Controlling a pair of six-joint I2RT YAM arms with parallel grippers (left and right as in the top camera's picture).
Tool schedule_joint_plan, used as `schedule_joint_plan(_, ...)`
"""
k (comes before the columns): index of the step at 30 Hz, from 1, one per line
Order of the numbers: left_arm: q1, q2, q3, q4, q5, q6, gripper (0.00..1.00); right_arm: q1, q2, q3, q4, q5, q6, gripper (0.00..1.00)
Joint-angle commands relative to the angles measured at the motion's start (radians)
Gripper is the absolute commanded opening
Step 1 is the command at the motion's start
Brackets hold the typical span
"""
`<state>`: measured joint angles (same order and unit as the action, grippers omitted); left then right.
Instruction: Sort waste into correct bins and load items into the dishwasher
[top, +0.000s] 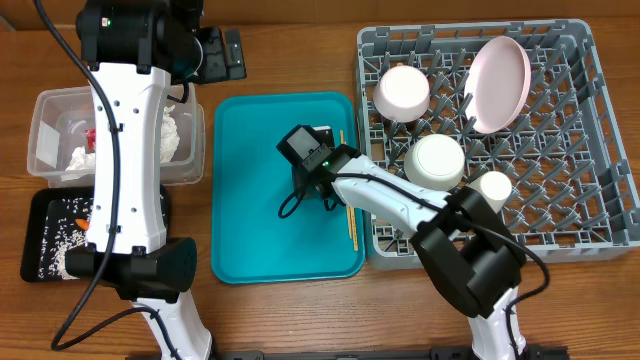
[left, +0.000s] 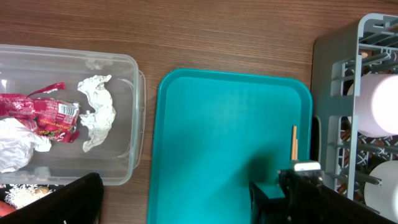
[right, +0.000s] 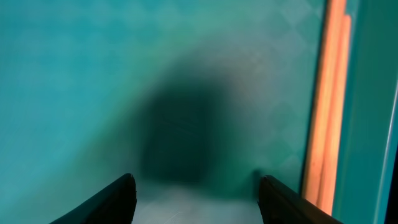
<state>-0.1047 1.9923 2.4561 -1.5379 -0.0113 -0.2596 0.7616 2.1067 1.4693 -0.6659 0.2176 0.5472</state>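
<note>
The wooden chopsticks (top: 347, 210) lie along the right edge of the teal tray (top: 250, 220). My right gripper (top: 318, 178) hangs low over that tray. In the right wrist view my right gripper (right: 196, 183) is open with only bare tray between its fingers, and the chopsticks (right: 326, 106) lie just to its right. My left gripper (top: 235, 55) stands open and holds nothing at the back, above the tray's far edge. The grey dish rack (top: 560, 215) holds a plate (top: 500, 85), two bowls (top: 402, 92) (top: 435, 162) and a cup (top: 495, 187).
The clear tub (top: 60, 135) at the left holds a red wrapper (left: 37, 112) and tissues (left: 96, 115). In front of it, the black tray (top: 35, 215) carries rice-like scraps (top: 55, 250). The left arm (top: 130, 150) crosses over both bins.
</note>
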Motion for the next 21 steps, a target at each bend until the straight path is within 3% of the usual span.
schedule_joint_plan(1, -0.007, -0.023, 0.019, 0.001, 0.011, -0.010, 1.00, -0.010, 0.011, -0.004, 0.006, 0.051, 0.057, 0.66)
schedule_joint_plan(21, -0.007, -0.023, 0.019, 0.001, 0.011, -0.010, 1.00, -0.016, 0.001, 0.055, -0.066, 0.046, 0.047, 0.67)
